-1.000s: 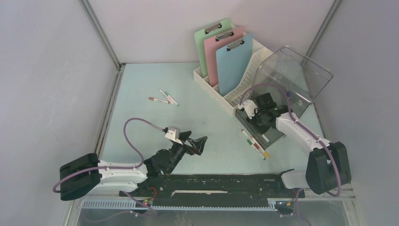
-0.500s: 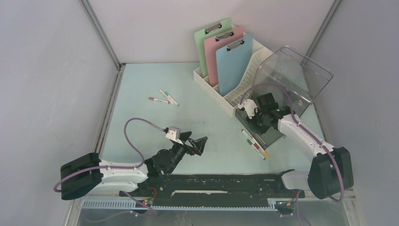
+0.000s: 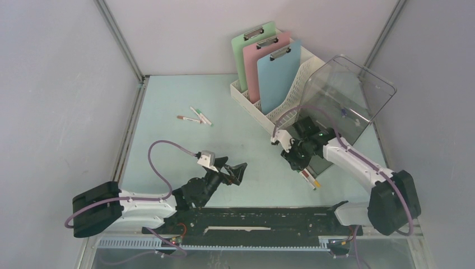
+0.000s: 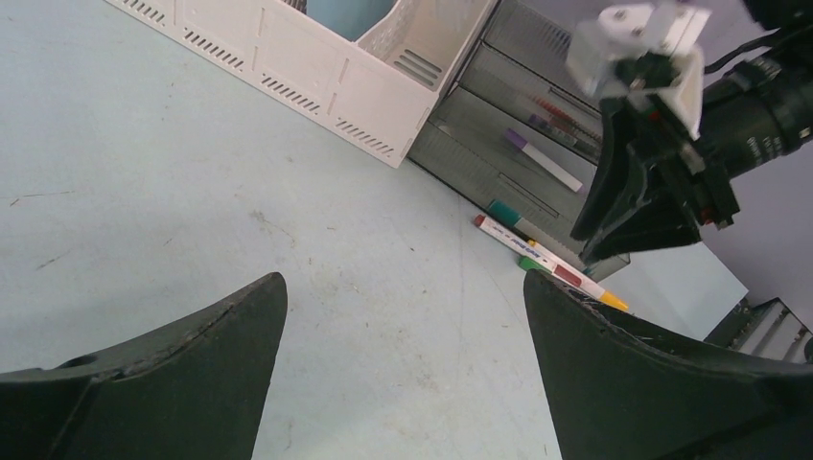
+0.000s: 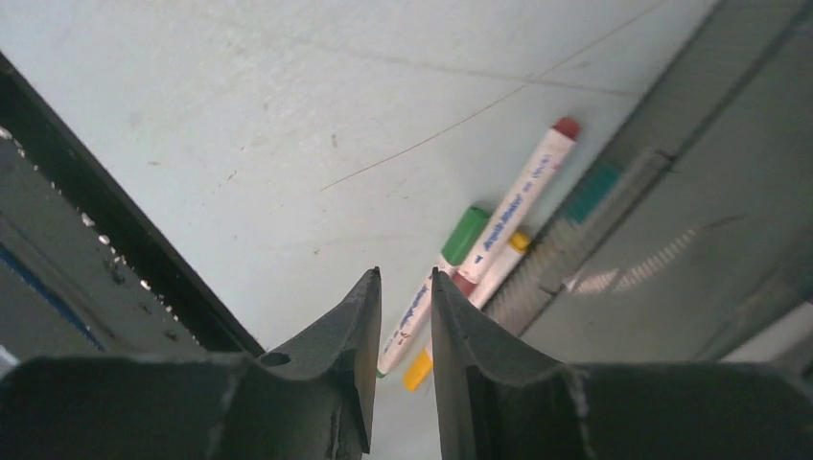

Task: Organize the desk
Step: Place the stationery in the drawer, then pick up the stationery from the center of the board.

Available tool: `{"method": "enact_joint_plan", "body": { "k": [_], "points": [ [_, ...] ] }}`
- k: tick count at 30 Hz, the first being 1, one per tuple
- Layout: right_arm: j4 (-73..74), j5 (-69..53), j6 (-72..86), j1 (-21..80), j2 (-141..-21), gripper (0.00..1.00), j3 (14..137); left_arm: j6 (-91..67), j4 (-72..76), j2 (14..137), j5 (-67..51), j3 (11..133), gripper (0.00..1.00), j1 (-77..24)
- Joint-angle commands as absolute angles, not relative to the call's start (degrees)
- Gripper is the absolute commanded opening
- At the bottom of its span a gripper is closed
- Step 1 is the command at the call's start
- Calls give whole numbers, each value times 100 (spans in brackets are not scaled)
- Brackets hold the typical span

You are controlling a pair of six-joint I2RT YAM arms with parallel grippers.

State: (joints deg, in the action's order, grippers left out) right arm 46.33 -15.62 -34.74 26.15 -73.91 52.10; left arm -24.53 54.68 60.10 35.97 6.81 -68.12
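Right gripper [image 5: 405, 276] nearly pressed together above markers [image 5: 508, 216], left gripper [image 4: 403, 278] spread, three clipboards [image 3: 278, 78] in white rack [image 3: 252, 109]

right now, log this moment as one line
left end effector: open, empty, above desk | right end effector: nearly shut, empty, above markers by drawer unit

1. Three upright clipboards, green [image 3: 250, 53], pink [image 3: 268, 61] and blue [image 3: 278, 81], stand in a white slotted plastic file rack [image 3: 252, 106] on the pale mint-blue bench [image 3: 168, 95].
2. Three loose marker pens [image 3: 194, 117] lie left of the rack.
3. The left gripper [image 3: 234, 170] hovers with jaws spread.
4. The right gripper [image 3: 296, 162] points down beside more markers [image 3: 309, 179].
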Motion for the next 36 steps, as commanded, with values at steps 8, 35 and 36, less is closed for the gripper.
{"method": "enact_joint_plan", "body": {
  "k": [8,35,36],
  "points": [
    [5016,-888,-3485,3001,-8501,33,5281,-2479,5626,5983,3863,710,100,-6812],
    [4860,-290,-3173,3050,-9012,38,5211,-2502,5629,6103,3832,788,100,-6812],
    [4860,-282,-3175,3050,-9022,38,5212,-2498,5632,6104,3832,788,100,-6812]
  ]
}}
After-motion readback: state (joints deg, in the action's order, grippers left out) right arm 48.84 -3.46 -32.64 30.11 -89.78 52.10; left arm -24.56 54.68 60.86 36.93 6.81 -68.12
